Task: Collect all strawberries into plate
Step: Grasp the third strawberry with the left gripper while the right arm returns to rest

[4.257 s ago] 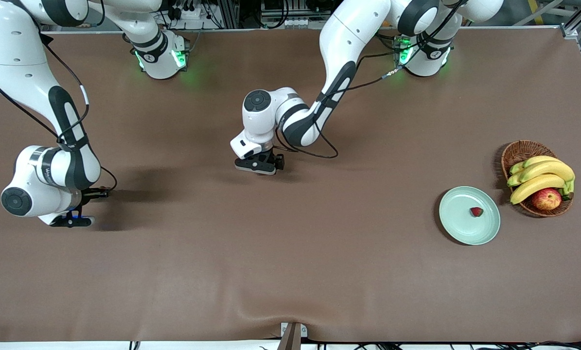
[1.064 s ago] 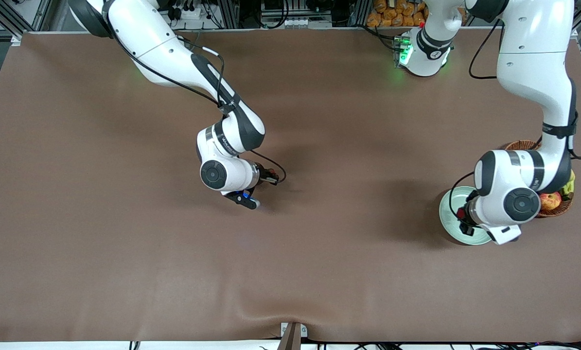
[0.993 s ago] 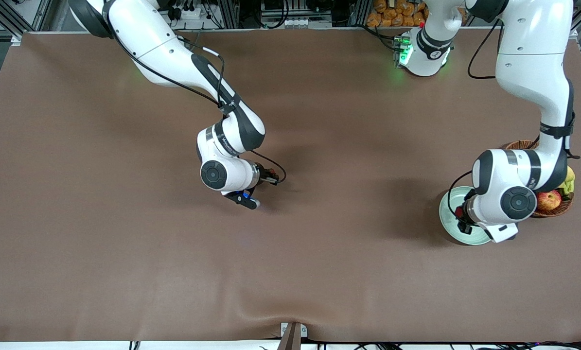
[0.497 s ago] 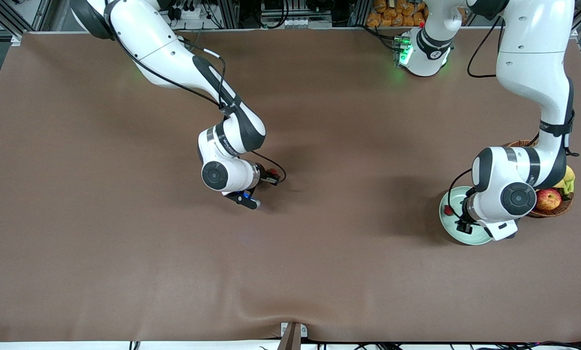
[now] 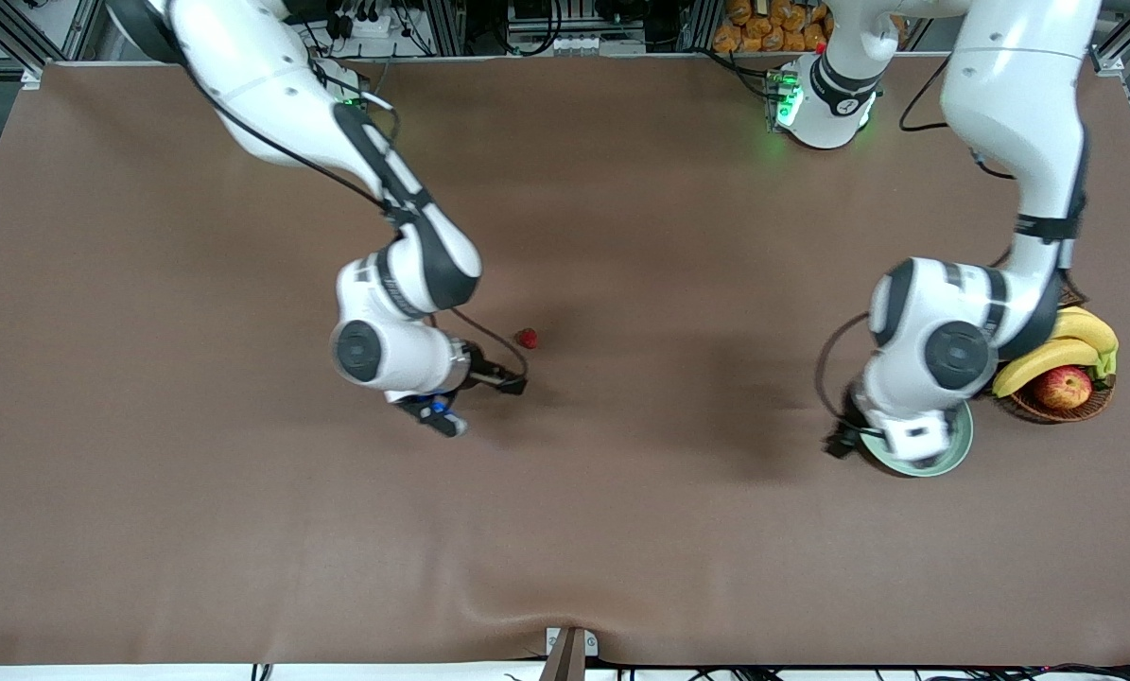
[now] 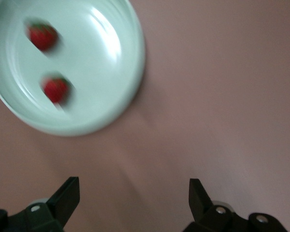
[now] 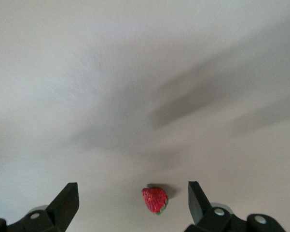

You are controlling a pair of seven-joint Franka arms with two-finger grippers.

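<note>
Two strawberries (image 6: 48,63) sit in the plate (image 6: 128,72); both hands spread empty; the loose counter strawberry (image 5: 527,338) could roll if right hand (image 7: 132,203) nudges it

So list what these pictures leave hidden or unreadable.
- Plate, front view: mostly covered by the left arm, so its berries don't show there.
- Two strawberries in the plate, left wrist view: motion-blurred, caps indistinct.
- Left tool: open; in the front view it is partly hidden under its wrist.
- Basket, front view: partly hidden by the left arm.
- Right tool: open, with only its fingertips in frame.
</note>
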